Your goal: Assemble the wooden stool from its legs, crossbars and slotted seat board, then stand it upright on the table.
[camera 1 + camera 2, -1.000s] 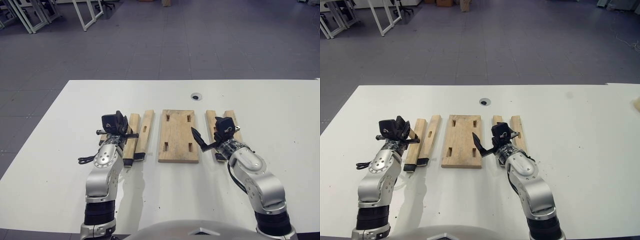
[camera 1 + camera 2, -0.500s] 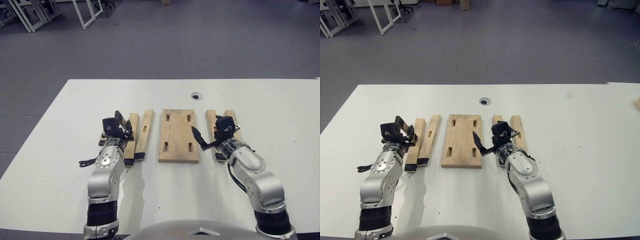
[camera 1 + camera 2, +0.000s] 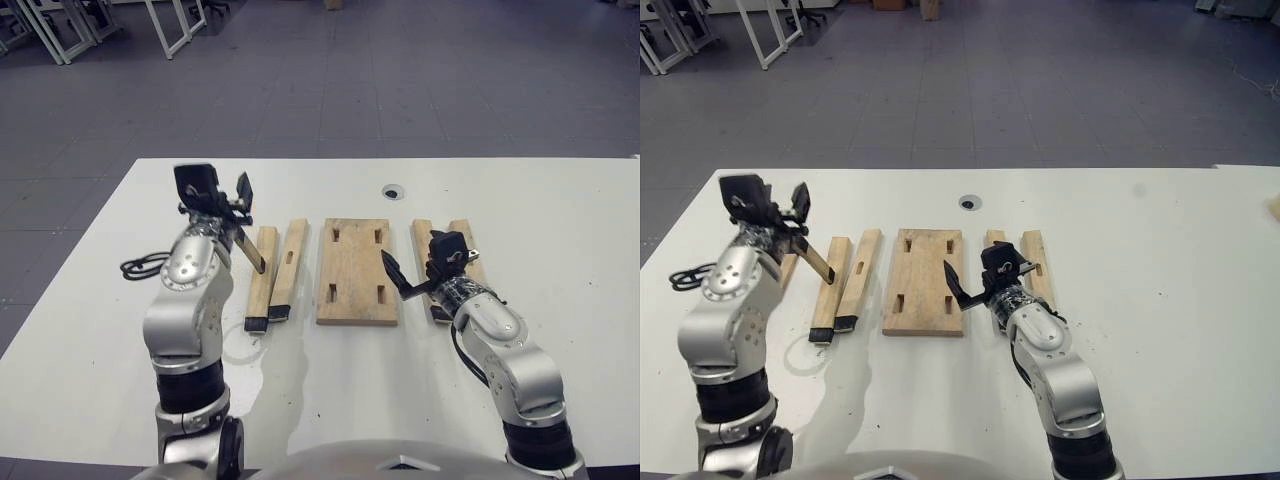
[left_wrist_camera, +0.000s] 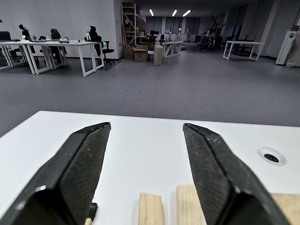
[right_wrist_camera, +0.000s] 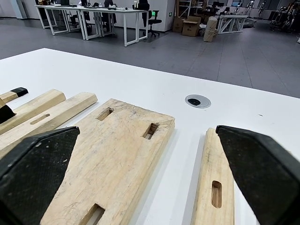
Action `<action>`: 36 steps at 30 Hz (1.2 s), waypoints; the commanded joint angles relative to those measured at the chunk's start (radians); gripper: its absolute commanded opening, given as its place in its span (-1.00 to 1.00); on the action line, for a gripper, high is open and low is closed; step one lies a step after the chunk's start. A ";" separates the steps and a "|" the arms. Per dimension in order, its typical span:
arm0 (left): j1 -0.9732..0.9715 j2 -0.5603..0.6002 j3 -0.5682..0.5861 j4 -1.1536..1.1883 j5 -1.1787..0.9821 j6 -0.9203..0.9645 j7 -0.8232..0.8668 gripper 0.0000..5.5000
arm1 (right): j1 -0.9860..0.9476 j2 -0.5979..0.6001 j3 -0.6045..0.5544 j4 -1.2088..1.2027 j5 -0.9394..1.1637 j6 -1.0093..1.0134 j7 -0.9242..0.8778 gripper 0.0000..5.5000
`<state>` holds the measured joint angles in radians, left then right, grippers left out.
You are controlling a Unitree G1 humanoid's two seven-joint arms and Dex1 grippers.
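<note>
Leftmost, the left gripper [image 3: 222,192] hangs high above the table [image 3: 560,250], beyond the near-left ends of the wood, and it is released: in the left wrist view its two black fingers [image 4: 82,159] stand wide apart with bare table between them. Just under this gripper a short crossbar [image 3: 246,249] slants down and to the right. Its upper end is lifted close beneath the gripper's wrist and its dark-tipped lower end meets the nearest leg, though what holds the upper end up cannot be told. Below and to the right of that gripper lies the left pair of legs [image 3: 290,265], flat and side by side, each with dark caps at the end toward the robot; the inner one shows a slot. Between the two grippers, and just left of the right one, the seat board [image 3: 356,272] lies flat with its four slots facing up. The right gripper [image 3: 418,262] sits low over the strip between board and wood, also released, one finger reaching toward the board's right edge and the other over the legs. Directly beneath and just right of it lies the right pair of legs [image 3: 462,235], flat and parallel. Beyond this gripper, farther up the table, is a round cable port [image 3: 393,192].
</note>
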<state>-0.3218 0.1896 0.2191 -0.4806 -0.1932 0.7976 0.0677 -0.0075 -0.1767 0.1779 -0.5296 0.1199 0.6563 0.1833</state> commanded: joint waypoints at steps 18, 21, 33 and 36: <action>-0.089 -0.011 0.031 0.261 -0.084 -0.106 -0.077 0.04 | -0.017 0.028 0.009 0.019 -0.007 0.006 -0.011 0.95; 0.036 -0.082 -0.037 0.311 -0.073 -0.161 -0.082 0.04 | -0.025 0.032 0.011 0.024 -0.004 0.010 -0.010 0.95; -0.120 -0.012 0.022 0.132 -0.118 -0.127 -0.055 0.04 | -0.011 0.052 -0.004 0.011 0.002 0.017 -0.031 0.95; -0.209 -0.011 0.065 0.019 -0.191 -0.021 -0.028 0.04 | 0.006 0.055 -0.001 0.002 0.001 0.017 -0.036 0.95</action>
<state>-0.4782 0.1699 0.2566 -0.3973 -0.3394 0.7030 0.0174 -0.0146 -0.1279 0.1773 -0.5125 0.1198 0.6584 0.1540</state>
